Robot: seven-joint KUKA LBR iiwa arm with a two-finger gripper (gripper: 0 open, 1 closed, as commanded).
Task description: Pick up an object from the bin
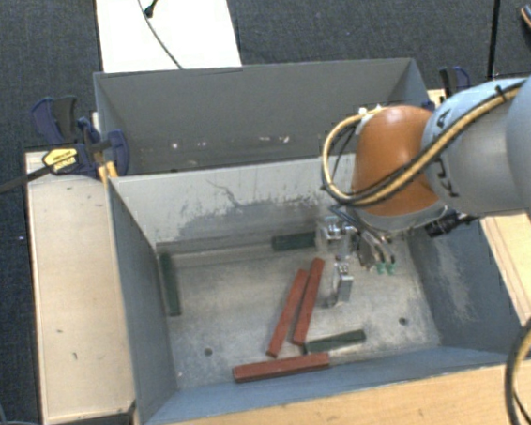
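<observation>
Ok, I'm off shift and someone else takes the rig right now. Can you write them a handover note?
Gripper: low in the bin, right of centre, by the upper ends of the slanted red sticks, a pair lying side by side. Nothing seen held.
Other things: front red stick along the near wall, front green stick just behind it, left green stick by the left wall, back green stick by the far wall.
Done: nothing lifted yet; all six sticks lie on the floor.
Left: grasp one stick, probably one of the slanted pair, and lift it out.
</observation>
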